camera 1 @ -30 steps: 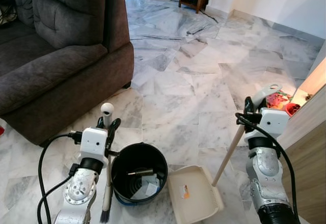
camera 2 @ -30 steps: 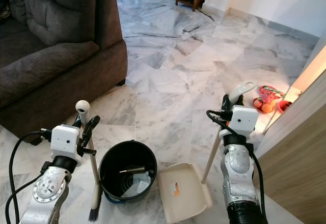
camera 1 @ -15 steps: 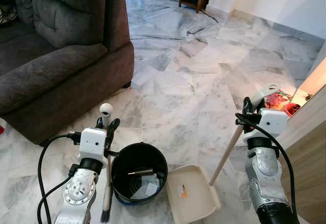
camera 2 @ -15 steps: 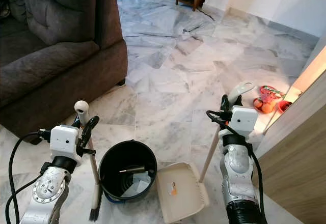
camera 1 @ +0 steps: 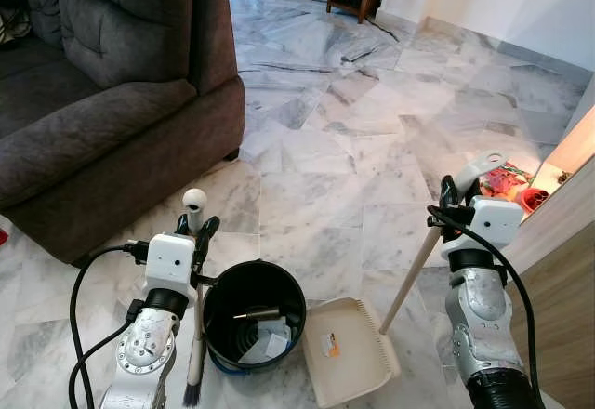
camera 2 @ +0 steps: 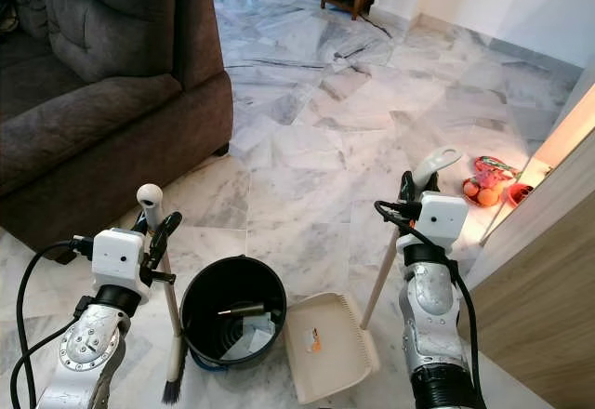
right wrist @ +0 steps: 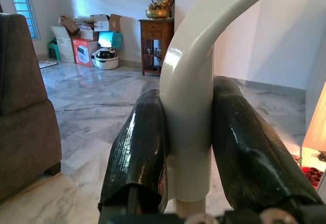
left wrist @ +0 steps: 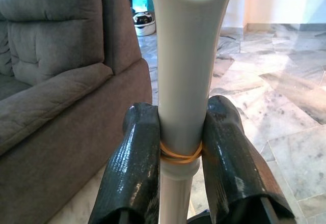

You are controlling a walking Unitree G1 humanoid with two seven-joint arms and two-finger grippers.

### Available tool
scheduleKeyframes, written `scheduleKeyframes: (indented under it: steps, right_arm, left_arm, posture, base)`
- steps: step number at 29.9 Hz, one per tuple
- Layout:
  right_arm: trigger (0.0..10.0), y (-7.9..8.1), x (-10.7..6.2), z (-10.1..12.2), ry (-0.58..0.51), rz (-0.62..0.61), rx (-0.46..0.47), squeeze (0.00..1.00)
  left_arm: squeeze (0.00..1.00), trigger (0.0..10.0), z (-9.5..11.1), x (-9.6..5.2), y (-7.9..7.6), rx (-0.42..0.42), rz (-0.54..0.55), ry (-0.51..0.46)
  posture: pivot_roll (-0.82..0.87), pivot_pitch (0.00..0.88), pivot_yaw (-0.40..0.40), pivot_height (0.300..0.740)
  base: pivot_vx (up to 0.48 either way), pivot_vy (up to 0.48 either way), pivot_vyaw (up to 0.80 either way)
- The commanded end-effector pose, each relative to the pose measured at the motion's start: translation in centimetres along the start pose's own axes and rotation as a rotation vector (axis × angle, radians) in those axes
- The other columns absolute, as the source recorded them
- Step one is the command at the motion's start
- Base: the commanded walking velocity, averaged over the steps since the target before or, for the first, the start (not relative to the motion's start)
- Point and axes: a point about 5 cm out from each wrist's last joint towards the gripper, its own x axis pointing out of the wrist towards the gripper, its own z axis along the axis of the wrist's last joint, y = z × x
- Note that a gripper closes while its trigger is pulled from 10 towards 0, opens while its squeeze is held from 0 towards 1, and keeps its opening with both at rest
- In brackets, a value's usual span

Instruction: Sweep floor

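Left pincer (camera 1: 198,232) clamped on broom (camera 1: 196,335) beside black bucket (camera 1: 253,325), right pincer (camera 1: 453,195) gripping dustpan (camera 1: 348,351) handle, pan on marble floor (camera 1: 353,149); sweeping seemingly unfinished.

No readable text, brand or number anywhere. Small sticker (camera 1: 328,341) near the middle of the dustpan (camera 1: 350,372), with an orange mark, too small to read. White paper label (camera 1: 276,344) inside the black bucket (camera 1: 219,302), likewise illegible. Cardboard boxes (right wrist: 81,33) by the far wall, print blurred beyond reading.
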Motion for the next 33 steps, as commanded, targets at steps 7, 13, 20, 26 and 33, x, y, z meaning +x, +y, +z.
scheduleKeyframes:
  steps: [7,13,20,26,33]
  right_arm:
    - [10.0,0.1,0.27,0.44,-0.029,-0.001,0.017,0.0]
    - [10.0,0.22,0.27,0.43,-0.029,0.003,0.017,0.0]
    - [10.0,0.2,0.3,0.43,-0.029,0.003,0.017,0.0]
    - [10.0,0.19,0.36,0.46,-0.029,0.004,0.018,0.0]
    - [10.0,0.18,0.32,0.43,-0.029,0.006,0.02,0.0]
  left_arm:
    - [0.0,10.0,0.61,0.02,-0.38,-0.01,-0.015,-0.032]
    - [0.0,10.0,0.61,0.0,-0.36,-0.009,-0.014,-0.033]
    - [0.0,10.0,0.61,0.03,-0.35,-0.008,-0.015,-0.034]
    - [0.0,10.0,0.61,0.06,-0.38,-0.008,-0.015,-0.035]
    - [0.0,10.0,0.6,0.02,-0.45,-0.007,-0.019,-0.038]
  posture:
    - [0.07,0.128,-0.037,0.74]
    - [0.07,0.127,-0.038,0.74]
    - [0.07,0.127,-0.038,0.74]
    - [0.07,0.127,-0.038,0.74]
    - [0.08,0.116,-0.033,0.74]
  base:
    - [0.0,0.0,0.0]
    - [0.0,0.0,0.0]
    - [0.0,0.0,0.0]
    - [0.0,0.0,0.0]
    - [0.0,0.0,0.0]
